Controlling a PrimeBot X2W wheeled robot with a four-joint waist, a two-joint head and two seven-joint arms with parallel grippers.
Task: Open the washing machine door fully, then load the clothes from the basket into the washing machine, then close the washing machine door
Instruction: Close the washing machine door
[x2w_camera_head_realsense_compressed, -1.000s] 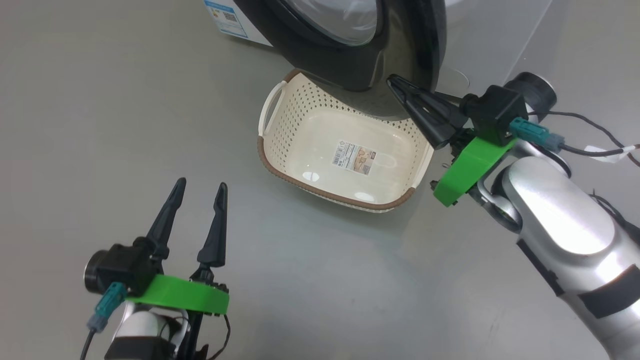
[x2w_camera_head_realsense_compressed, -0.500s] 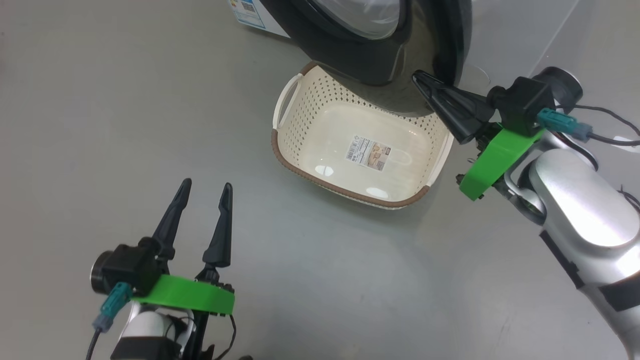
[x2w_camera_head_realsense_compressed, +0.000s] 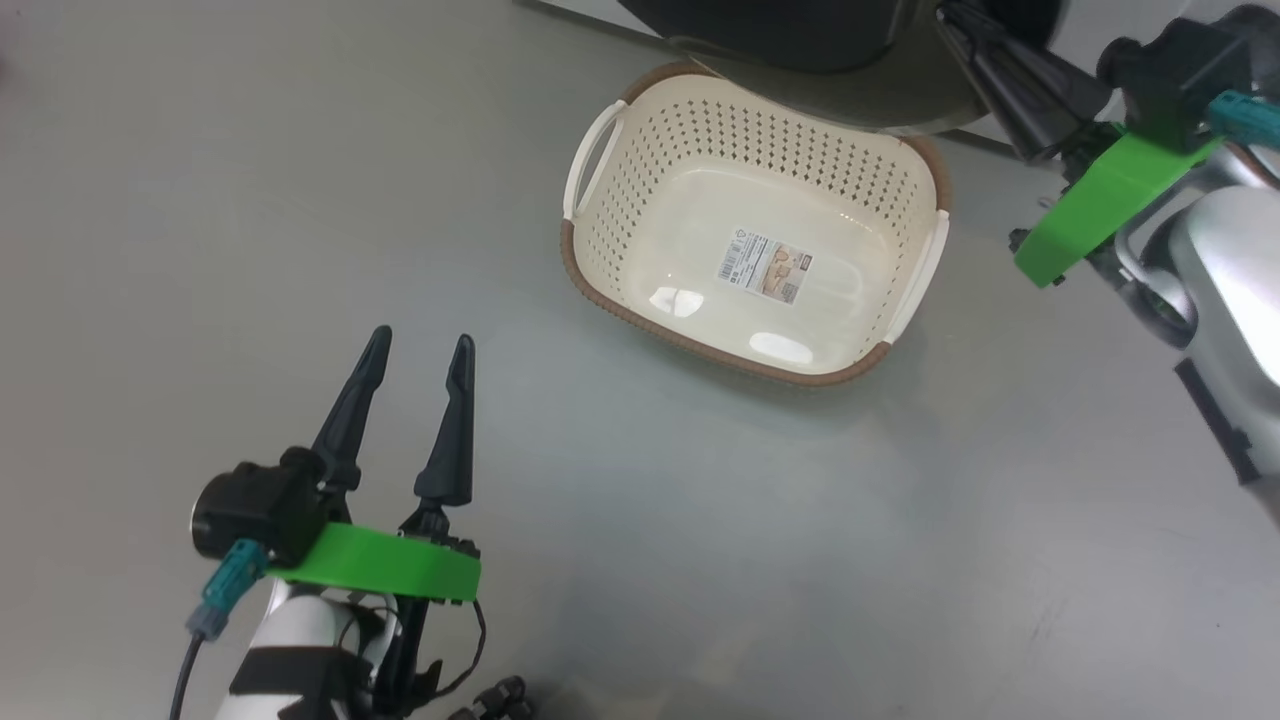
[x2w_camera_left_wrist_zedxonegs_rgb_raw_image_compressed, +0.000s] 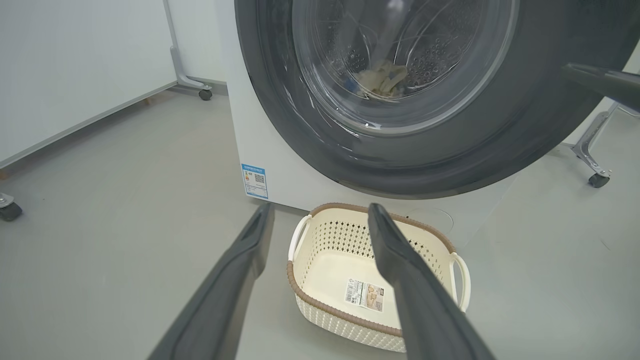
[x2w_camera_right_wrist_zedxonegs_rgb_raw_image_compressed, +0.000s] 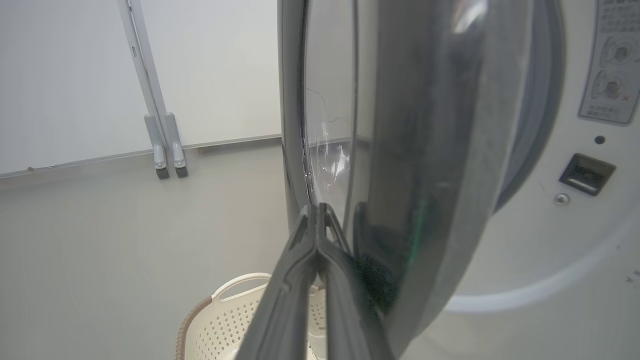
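Right jaws together, seemingly against door (x2w_camera_right_wrist_zedxonegs_rgb_raw_image_compressed: 425, 150)

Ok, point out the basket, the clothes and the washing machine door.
basket (x2w_camera_head_realsense_compressed: 680, 230), head view, bare part of its inner floor.
clothes (x2w_camera_left_wrist_zedxonegs_rgb_raw_image_compressed: 380, 82), left wrist view, middle of the bundle seen through the glass.
washing machine door (x2w_camera_left_wrist_zedxonegs_rgb_raw_image_compressed: 400, 162), left wrist view, lower part of its black rim.

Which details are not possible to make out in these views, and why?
Head view: the top edge cuts off the round black-rimmed glass door.
Left wrist view: pale cream fabric clothes lie behind the door glass; reflections blur them.
Head view: print on the label sticker in the cream perforated plastic basket is too small.
Right wrist view: the shut right end effector overlaps the door's edge; contact unclear.
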